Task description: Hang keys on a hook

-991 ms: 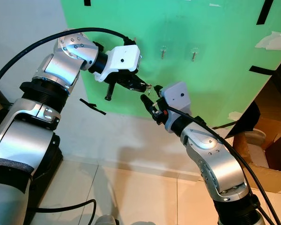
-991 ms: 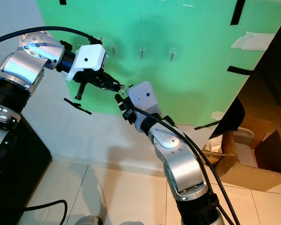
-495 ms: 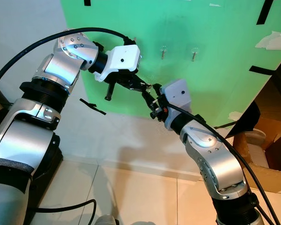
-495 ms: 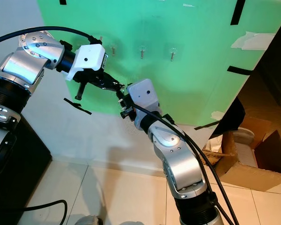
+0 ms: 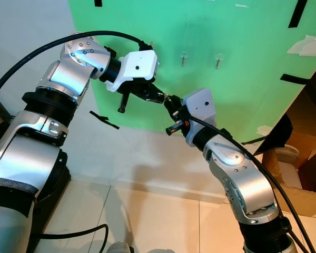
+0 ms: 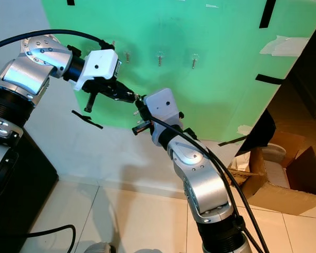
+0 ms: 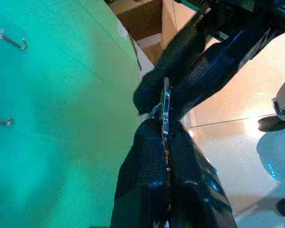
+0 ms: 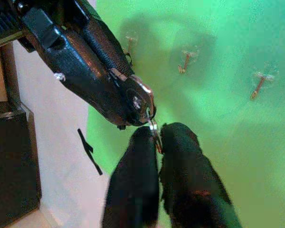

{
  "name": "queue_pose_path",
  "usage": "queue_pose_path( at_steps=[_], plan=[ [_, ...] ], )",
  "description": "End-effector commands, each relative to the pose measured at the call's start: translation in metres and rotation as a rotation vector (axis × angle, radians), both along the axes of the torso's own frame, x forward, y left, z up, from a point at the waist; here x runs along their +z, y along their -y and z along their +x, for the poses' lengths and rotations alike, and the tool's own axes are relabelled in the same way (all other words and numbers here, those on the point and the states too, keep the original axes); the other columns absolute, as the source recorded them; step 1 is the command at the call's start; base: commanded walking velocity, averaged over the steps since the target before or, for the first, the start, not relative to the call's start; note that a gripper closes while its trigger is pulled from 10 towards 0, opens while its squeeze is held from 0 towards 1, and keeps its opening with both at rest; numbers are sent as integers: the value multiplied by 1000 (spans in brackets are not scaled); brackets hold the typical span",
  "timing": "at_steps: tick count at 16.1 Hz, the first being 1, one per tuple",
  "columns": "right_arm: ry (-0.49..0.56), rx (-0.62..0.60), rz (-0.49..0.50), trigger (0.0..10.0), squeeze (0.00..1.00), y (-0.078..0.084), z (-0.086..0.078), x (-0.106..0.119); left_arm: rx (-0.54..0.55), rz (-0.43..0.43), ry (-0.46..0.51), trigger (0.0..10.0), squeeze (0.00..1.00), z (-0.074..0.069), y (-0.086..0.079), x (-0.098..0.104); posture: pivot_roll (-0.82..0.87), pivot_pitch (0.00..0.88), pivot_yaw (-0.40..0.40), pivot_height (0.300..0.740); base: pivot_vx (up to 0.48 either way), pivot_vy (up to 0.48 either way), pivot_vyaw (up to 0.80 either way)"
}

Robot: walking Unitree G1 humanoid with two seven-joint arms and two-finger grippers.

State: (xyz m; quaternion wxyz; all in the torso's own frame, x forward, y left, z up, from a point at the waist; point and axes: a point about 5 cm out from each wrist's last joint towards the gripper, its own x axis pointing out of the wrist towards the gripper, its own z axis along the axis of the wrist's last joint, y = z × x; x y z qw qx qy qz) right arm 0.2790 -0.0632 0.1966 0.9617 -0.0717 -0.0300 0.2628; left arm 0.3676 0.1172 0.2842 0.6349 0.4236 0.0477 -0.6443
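Observation:
A small metal bunch of keys (image 5: 167, 97) hangs in the air in front of the green wall panel (image 5: 237, 84), below a row of small hooks (image 5: 184, 58). My left gripper (image 5: 161, 97) is shut on the flat key (image 8: 140, 98), coming in from the left. My right gripper (image 5: 169, 101) comes up from below right and is shut on the key ring (image 8: 153, 127) just under the left fingertips (image 8: 126, 102). In the left wrist view the key's edge (image 7: 166, 111) runs between both pairs of black fingers. The nearest hooks (image 8: 185, 61) stand apart from the keys, higher on the panel.
Black tape strips (image 5: 104, 119) mark the wall and the panel's edges. An open cardboard box (image 5: 300, 174) with a white object in it stands on the tiled floor at the right. A black cabinet (image 6: 16, 179) stands low on the left.
My right gripper has stayed below the keys, turned, and shut on the key ring. The left gripper has held the keys still.

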Motion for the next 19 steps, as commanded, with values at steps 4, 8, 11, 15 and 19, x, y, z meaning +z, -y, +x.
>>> queue_pose_path(
  at_steps=[4,8,11,15,19],
  plan=[
    [14,-12,-17,0,0,1,4,2,7,-4,15,10000,0,1,-2,6,-36,0,-3,740,0,0,0],
    [38,-4,-12,0,0,3,3,4,28,-16,0,10000,0,1,-5,-1,-34,0,-5,740,0,0,0],
    [46,27,-21,0,0,3,1,4,80,-55,-22,10000,0,1,-9,-9,-34,0,-10,740,0,0,0],
    [33,79,-63,0,0,7,-4,-2,143,-236,-37,10000,1000,-5,-10,-29,-31,0,-29,740,0,0,0],
    [6,119,-89,0,0,7,-8,-10,219,-299,-59,10000,1000,-10,-19,-40,-26,0,-39,740,0,0,0]
  ],
)
